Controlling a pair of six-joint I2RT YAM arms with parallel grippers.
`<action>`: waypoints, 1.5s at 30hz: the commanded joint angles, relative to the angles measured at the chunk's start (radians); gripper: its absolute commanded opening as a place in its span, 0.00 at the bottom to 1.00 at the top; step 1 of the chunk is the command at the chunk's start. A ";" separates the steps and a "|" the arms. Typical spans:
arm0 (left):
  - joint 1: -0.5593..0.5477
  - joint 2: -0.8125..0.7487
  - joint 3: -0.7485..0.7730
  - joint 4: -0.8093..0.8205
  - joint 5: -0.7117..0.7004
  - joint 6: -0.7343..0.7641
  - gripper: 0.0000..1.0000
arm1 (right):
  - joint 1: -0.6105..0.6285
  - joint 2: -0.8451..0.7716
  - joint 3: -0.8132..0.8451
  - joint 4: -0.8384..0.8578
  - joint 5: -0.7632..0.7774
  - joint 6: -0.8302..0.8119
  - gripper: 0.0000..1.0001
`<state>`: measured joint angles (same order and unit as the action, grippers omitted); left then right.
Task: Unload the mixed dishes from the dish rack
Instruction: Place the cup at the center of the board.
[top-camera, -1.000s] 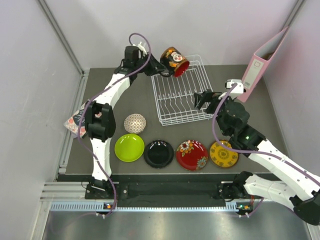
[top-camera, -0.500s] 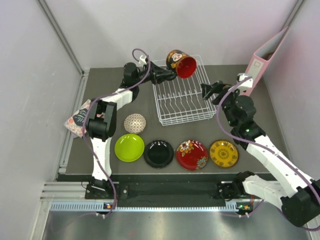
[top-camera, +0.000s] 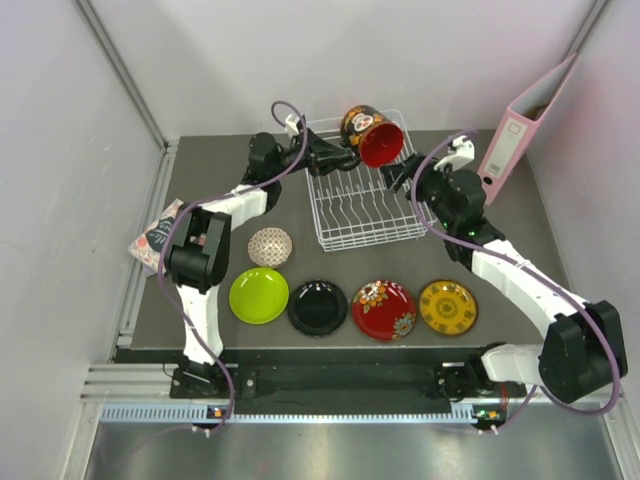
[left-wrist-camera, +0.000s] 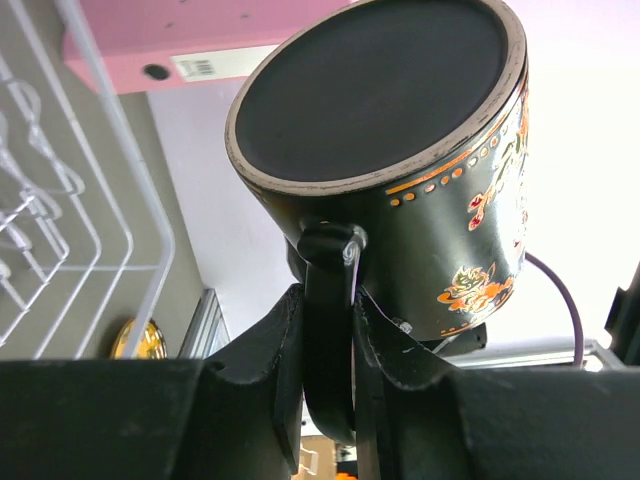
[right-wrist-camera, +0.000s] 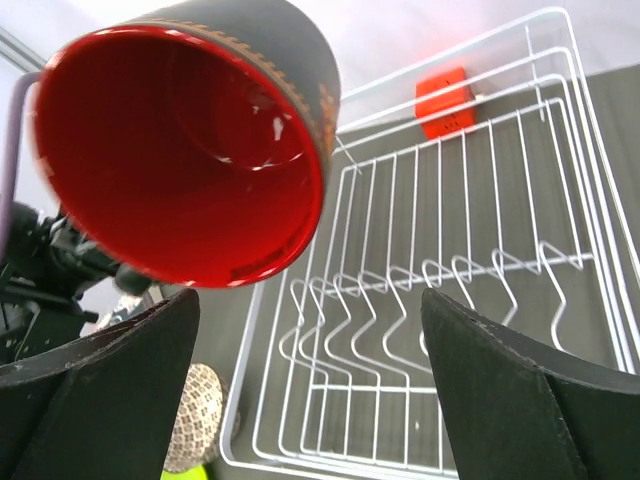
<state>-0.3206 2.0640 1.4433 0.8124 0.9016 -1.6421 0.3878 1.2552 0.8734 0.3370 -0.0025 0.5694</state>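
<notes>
Mug (top-camera: 370, 135), tipped sideways, is hanging above the far end of the dish rack (top-camera: 365, 215), my left gripper (left-wrist-camera: 330, 330) clamping only its handle while my right gripper (right-wrist-camera: 310, 300) is gaping empty before its red mouth. I am judging that this narrow hold is risking a swivel or drop onto the wires, or a knock from the right gripper. Dark table (top-camera: 200, 175) is sitting between pale walls (top-camera: 450, 60).

Dark mug (top-camera: 370, 135), red inside, tipped sideways above far end of white wire rack (top-camera: 362, 205); beige bowl (top-camera: 270, 246) and four plates (top-camera: 259, 295) rowed near of it
</notes>
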 joint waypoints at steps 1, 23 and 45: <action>-0.018 -0.131 0.025 0.225 0.000 0.001 0.00 | -0.004 0.029 0.088 0.074 -0.024 0.001 0.91; -0.048 -0.143 -0.012 0.218 -0.006 0.024 0.00 | -0.003 0.058 0.001 0.324 -0.027 0.092 0.00; 0.029 -0.189 0.008 -0.168 -0.180 0.246 0.98 | -0.004 -0.102 0.442 -0.392 0.335 -0.088 0.00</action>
<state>-0.3397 1.9892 1.4250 0.8425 0.8600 -1.5352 0.3798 1.2613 1.0389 0.0856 0.1196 0.5190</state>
